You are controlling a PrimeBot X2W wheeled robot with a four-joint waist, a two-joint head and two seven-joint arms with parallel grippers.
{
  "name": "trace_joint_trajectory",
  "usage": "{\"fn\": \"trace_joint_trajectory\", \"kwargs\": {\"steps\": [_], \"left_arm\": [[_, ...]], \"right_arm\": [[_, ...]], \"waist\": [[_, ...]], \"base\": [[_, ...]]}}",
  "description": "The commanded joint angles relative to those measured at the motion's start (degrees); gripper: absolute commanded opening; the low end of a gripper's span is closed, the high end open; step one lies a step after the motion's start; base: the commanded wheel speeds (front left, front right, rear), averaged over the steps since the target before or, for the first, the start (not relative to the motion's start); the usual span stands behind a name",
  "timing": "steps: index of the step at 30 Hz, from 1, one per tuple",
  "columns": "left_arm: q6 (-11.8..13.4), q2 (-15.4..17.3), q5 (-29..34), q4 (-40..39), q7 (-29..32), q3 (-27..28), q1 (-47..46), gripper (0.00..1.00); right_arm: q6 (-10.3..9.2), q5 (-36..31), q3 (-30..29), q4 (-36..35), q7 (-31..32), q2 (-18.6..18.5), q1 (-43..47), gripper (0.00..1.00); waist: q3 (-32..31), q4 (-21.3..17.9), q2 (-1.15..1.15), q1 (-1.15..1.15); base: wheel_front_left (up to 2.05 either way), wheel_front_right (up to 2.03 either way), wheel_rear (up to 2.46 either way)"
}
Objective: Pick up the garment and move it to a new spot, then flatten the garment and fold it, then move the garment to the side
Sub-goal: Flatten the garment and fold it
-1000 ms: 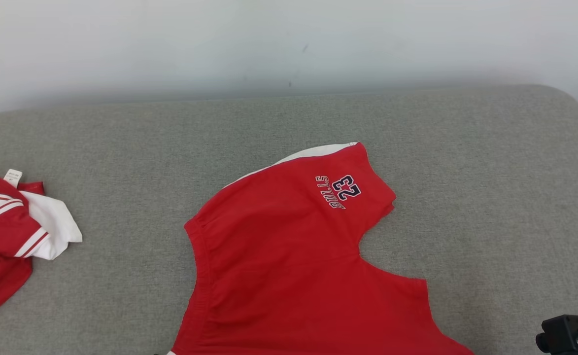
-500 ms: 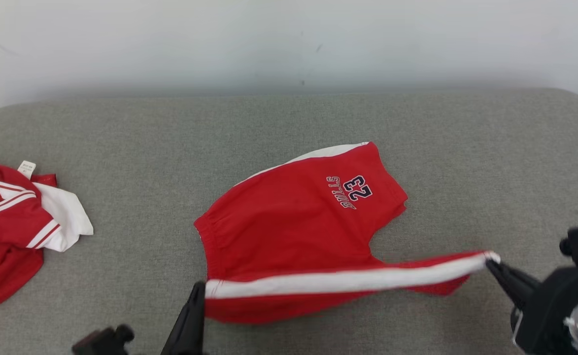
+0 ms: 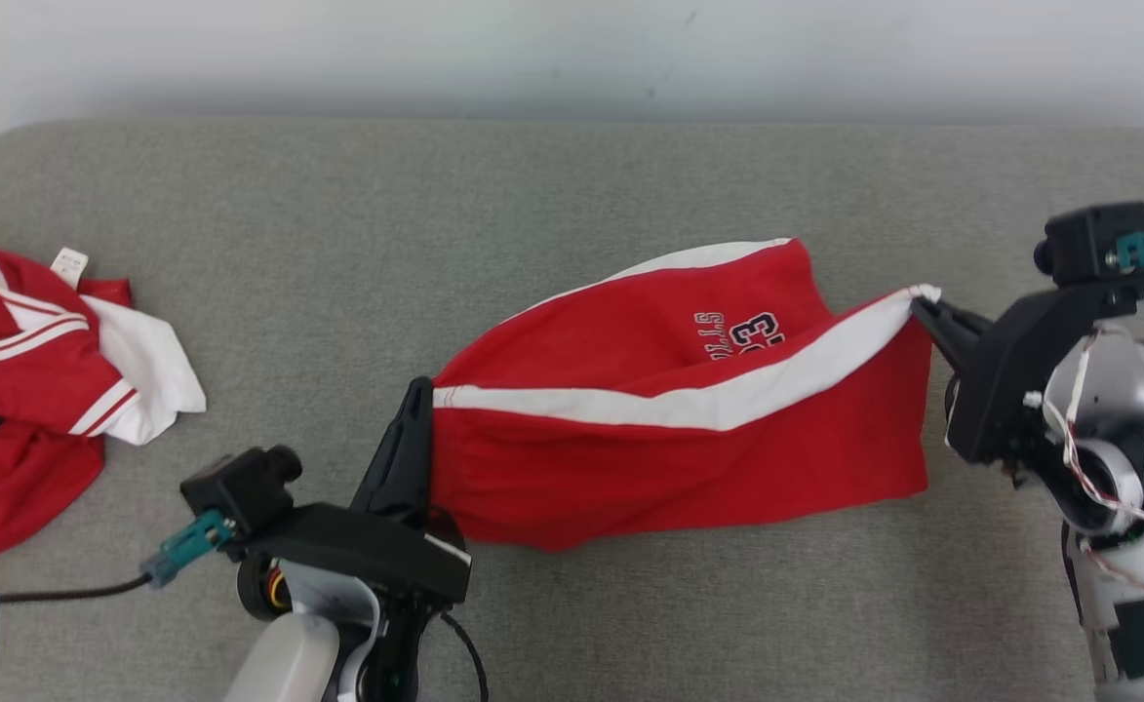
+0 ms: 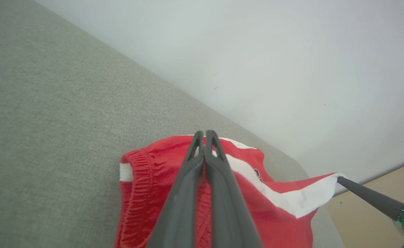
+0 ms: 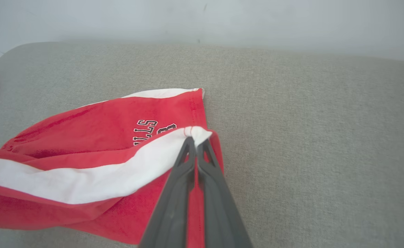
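Pinching the waistband end, the left end effector (image 3: 422,392) is clamped on the shorts (image 3: 689,468); the right end effector (image 3: 920,305) is clamped on the white-striped hem corner. Between them the near half hangs stretched and lifted, while the far half lies mid-surface (image 3: 572,185). A crumpled red-and-white garment (image 3: 35,409) sits far left, well apart.

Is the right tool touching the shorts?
Touching. Right wrist view shows the right tool shut on the shorts, pinching the corner of the white stripe.
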Motion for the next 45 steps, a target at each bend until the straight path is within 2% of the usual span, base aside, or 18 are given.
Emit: {"fn": "trace_joint_trajectory", "kwargs": {"steps": [1,11,19,24,25,26,27,28,34,38,41,45], "left_arm": [[-0.02,-0.10,0.39,0.57,-0.27,0.07,-0.91,0.00],[0.53,-1.87,0.75,9.97,-2.07,-1.18,-9.55,0.00],[2.94,-2.73,-0.85,17.00,-5.61,-1.27,-14.80,0.00],[2.26,-2.88,-2.14,20.53,-7.26,-2.75,-16.77,0.00],[2.13,-2.90,-2.46,21.13,-7.55,-3.07,-17.10,0.03],[2.19,-2.90,-2.67,21.82,-7.78,-3.38,-17.52,0.34],[2.08,-2.92,-3.06,22.36,-8.16,-3.66,-18.01,0.83],[2.09,-2.92,-3.54,22.77,-8.41,-3.80,-18.31,1.00],[2.05,-2.92,-4.53,25.31,-9.99,-5.31,-20.15,1.00],[1.47,-2.83,-3.59,25.39,-10.57,-4.05,-19.62,1.00],[1.41,-0.99,0.02,23.30,-10.80,-1.90,-17.52,1.00],[0.50,0.76,8.85,14.52,-10.76,2.82,-12.11,1.00]], "right_arm": [[-0.13,-0.20,0.20,0.60,-0.52,-0.25,-1.07,0.00],[-0.13,-1.87,3.60,14.81,-6.99,-0.72,-13.74,0.00],[-0.13,-4.98,3.60,27.19,-12.57,-0.29,-20.96,0.00],[-0.13,-6.03,3.57,32.34,-15.41,0.54,-23.29,0.00],[-0.13,-6.15,3.59,33.32,-15.91,0.68,-23.77,0.00],[-0.13,-6.28,3.43,33.97,-16.94,0.76,-24.34,0.00],[-0.13,-6.44,3.25,34.71,-18.19,0.94,-24.88,0.36],[-0.13,-6.35,2.78,35.81,-18.96,1.27,-25.18,1.00],[-0.13,-8.15,1.21,41.16,-24.52,2.67,-27.49,1.00],[-0.13,-7.48,0.08,42.72,-26.66,2.58,-28.29,1.00],[-0.13,-6.61,0.41,44.02,-26.41,3.43,-28.35,1.00],[-0.13,-5.14,1.17,45.25,-23.21,2.18,-26.56,1.00]], "waist": [[1.40,1.46,-0.01,-0.01],[4.35,3.55,-0.01,-0.01],[7.00,5.22,-0.01,-0.01],[7.57,5.75,-0.01,-0.01],[7.62,5.83,-0.01,-0.01],[7.70,5.90,-0.01,-0.01],[7.77,5.95,-0.01,-0.01],[7.81,5.99,-0.01,-0.01],[7.29,6.49,-0.01,-0.01],[6.28,6.60,-0.01,-0.01],[4.63,6.57,-0.01,-0.01],[1.83,6.75,-0.01,-0.01]], "base": [[0.00,0.00,0.00],[0.00,0.00,0.00],[0.00,0.00,0.00],[0.00,0.00,0.00],[0.00,0.00,0.00],[0.00,0.00,0.00],[0.00,0.00,0.00],[0.00,0.00,0.00],[0.00,0.00,0.00],[0.00,0.00,0.00],[0.00,0.00,0.00],[0.00,0.00,0.00]]}}
